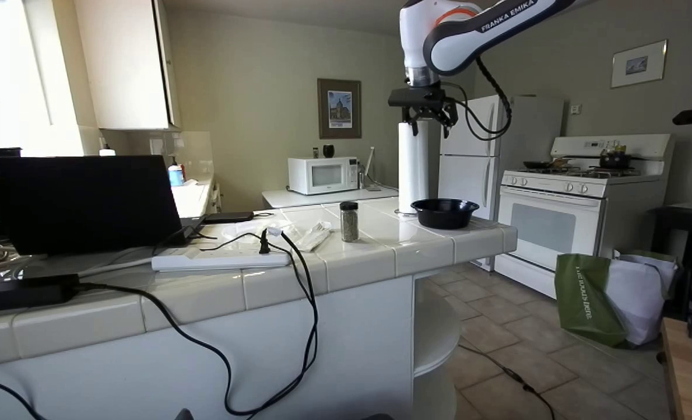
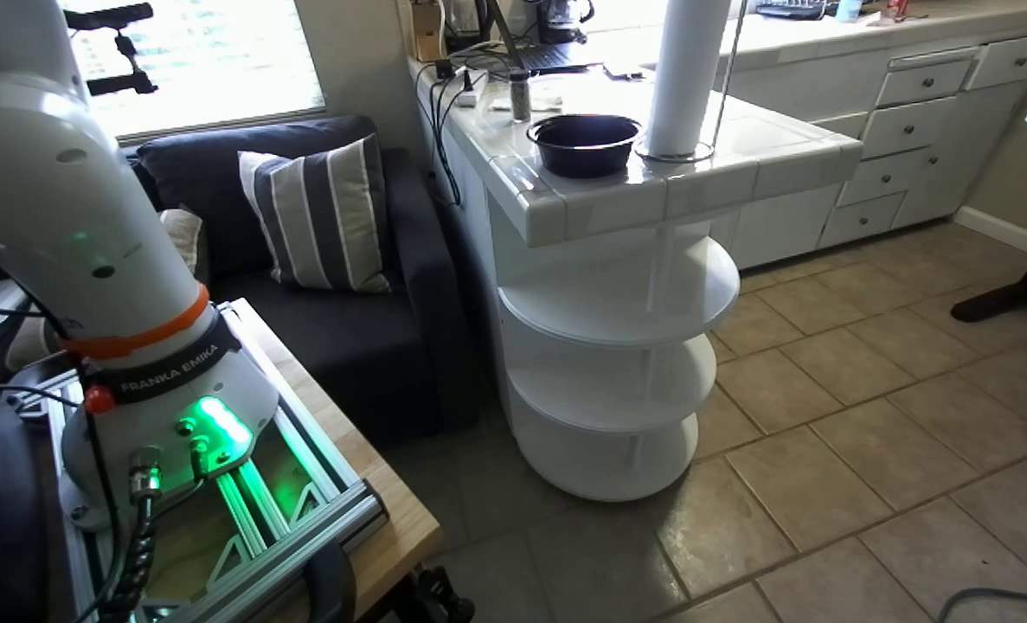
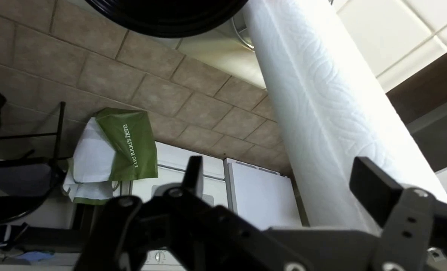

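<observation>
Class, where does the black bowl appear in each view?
In an exterior view: black bowl, right of centre, mid-height.
In an exterior view: black bowl, upper part, slightly right of centre.
Wrist view: black bowl, cut off at the top, left of centre.
Shared landmark: paper towel roll.

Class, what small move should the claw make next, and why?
Probably a slight sideways shift away from the paper towel roll before any lowering: the claw hangs open, higher than the black bowl, and in the wrist view one finger overlaps the roll; contact is unclear.
</observation>
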You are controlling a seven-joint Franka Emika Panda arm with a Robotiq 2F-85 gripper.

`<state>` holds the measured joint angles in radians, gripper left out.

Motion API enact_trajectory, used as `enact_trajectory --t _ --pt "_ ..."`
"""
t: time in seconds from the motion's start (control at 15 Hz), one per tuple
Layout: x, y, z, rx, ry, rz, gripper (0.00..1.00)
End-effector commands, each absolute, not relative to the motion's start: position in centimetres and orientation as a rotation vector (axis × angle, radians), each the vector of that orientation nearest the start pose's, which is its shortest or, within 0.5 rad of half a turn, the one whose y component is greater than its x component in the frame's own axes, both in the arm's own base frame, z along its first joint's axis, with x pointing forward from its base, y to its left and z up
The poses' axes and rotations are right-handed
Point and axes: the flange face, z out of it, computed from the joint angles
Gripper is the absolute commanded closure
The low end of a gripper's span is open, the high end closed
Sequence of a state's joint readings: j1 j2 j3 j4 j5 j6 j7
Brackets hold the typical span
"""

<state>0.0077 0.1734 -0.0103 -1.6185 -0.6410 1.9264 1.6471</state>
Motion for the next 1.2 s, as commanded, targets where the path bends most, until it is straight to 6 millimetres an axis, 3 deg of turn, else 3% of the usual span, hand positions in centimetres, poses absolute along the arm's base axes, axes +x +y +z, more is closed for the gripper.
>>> enact_trajectory --t 0.0,1.13 --pt "64.01 -3.69 54.51 -2.488 2.287 -0.965 0.0" --pt "64.44 -4.53 54.47 -2.547 2.317 -0.944 0.0"
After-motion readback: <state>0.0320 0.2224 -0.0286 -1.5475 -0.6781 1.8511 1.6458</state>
